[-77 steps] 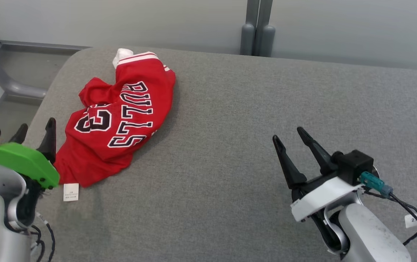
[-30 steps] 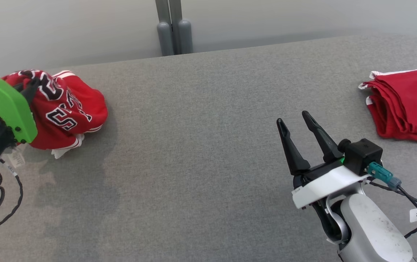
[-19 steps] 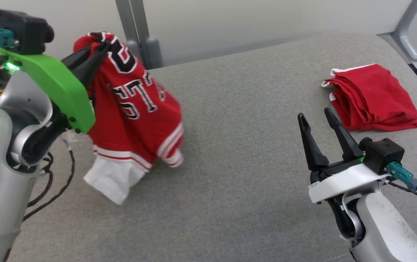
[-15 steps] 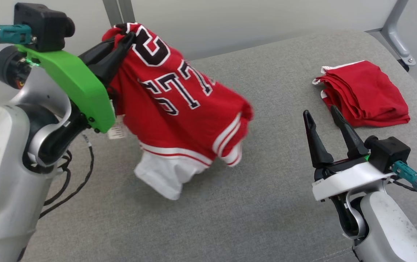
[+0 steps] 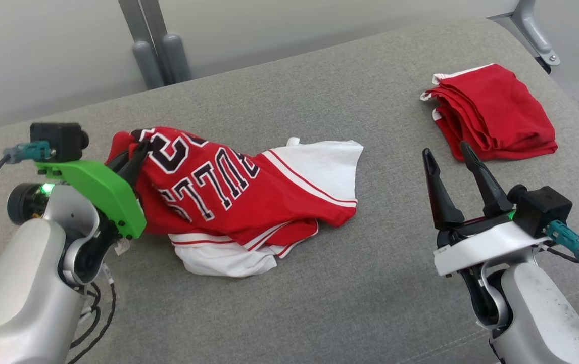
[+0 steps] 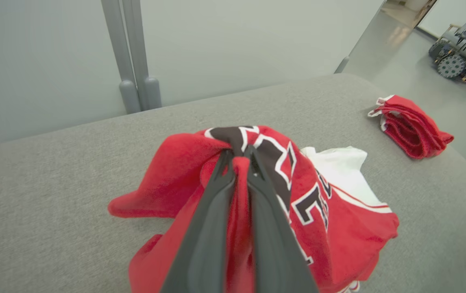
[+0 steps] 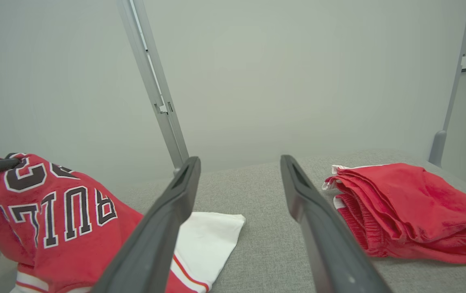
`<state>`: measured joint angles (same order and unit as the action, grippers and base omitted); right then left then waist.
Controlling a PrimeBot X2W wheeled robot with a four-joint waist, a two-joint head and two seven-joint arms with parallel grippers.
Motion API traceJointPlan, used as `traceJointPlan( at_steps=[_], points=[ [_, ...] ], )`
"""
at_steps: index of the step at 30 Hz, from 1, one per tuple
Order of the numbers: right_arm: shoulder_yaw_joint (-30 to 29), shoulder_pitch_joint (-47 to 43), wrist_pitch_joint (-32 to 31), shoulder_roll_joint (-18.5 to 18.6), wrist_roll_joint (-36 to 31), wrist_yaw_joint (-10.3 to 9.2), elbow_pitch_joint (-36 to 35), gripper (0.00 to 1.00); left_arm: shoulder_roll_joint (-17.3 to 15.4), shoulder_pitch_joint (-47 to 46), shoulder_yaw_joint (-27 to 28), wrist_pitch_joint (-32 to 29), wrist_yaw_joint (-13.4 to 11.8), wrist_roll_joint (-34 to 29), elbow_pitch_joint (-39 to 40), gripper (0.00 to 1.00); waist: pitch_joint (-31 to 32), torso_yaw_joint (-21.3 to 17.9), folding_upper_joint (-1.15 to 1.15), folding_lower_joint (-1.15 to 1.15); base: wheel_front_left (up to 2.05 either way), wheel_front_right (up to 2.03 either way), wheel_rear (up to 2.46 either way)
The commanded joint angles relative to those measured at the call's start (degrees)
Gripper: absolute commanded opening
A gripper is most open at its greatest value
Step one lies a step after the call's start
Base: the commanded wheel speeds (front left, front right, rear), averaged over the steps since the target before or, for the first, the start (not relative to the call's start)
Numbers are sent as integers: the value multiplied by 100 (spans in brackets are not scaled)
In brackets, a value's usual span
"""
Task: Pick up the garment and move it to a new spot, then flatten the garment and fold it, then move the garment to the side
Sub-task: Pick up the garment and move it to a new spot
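Head view: bare grey surface (image 5: pixel 395 126) separates garment (image 5: pixel 249 202) from folded red cloth (image 5: pixel 496 114).

Left tool (image 5: pixel 139 147) clamped shut, low at left, right tool (image 5: pixel 445 149) spread wide, fingers (image 5: pixel 435 192) pointing up

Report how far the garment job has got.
Done: the jersey lies bunched on the table, apparently set down at its spot. In hand: the left gripper is shut on its red edge; the right gripper is open, apart from it. To do: release, flatten, fold, move aside.
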<state>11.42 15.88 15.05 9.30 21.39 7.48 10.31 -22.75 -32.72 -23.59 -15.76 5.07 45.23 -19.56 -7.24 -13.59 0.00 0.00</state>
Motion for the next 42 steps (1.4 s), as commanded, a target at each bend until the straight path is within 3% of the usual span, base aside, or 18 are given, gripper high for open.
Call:
traceJointPlan(
  at_steps=[1, 2, 3, 4, 5, 12, 17, 20, 25, 29, 35, 42],
  points=[
    [8, 35, 17, 13, -13, 3, -3, 100, -23, 108, 42, 176, 47, -58, -267, 0, -3, -16, 0, 0, 0, 0, 0],
    [16, 31, 17, 18, -15, 3, 4, 100, -26, 143, 43, 270, 61, -66, -478, 0, 1, -19, 0, 0, 0, 0, 0],
    [26, 25, 17, 26, -16, 3, 15, 100, -11, 166, 42, 386, 90, -55, -694, 34, 7, -20, 0, 0, 0, 0, 0],
    [34, 21, 17, 31, -17, 3, 25, 100, 13, 175, 39, 485, 107, -37, -833, 77, 14, -18, 0, 0, 0, 0, 0],
    [50, 17, 17, 33, -19, 3, 43, 100, 34, 195, 11, 582, 141, -25, -994, 100, 29, -13, 0, 0, 0, 0, 0],
    [72, -92, 17, 80, -40, 3, 87, 100, 6, 119, -272, 1215, 237, -47, -998, 100, 151, 171, 0, 0, 0, 0, 0],
    [50, -151, 17, 123, -56, 3, 62, 100, -232, 145, -350, 1466, 244, -133, -442, 100, 258, 390, 0, 0, 0, 0, 0],
    [49, -176, 17, 134, -72, 3, 57, 100, -442, 313, -257, 1514, 102, -165, -55, 100, 316, 482, 0, 0, 0, 0, 0],
    [27, -283, 17, 110, -97, 3, 16, 100, -770, 839, 43, 1777, -389, -254, 772, 100, 393, 569, 0, 0, 0, 0, 0],
    [26, -387, 17, 88, -52, 3, 9, 100, -810, 1516, 240, 2309, -906, -471, 1326, 100, 424, 605, 0, 0, 0, 0, 0],
    [-58, -573, 17, 3, -35, 3, 23, 100, -464, 2600, 552, 3001, -1613, -689, 1778, 100, 471, 672, 0, 0, 0, 0, 0],
    [-139, -719, 17, -58, -28, 3, 29, 100, 154, 3267, 926, 3096, -1841, -1159, 2076, 100, 465, 744, 0, 0, 0, 0, 0]
  ],
)
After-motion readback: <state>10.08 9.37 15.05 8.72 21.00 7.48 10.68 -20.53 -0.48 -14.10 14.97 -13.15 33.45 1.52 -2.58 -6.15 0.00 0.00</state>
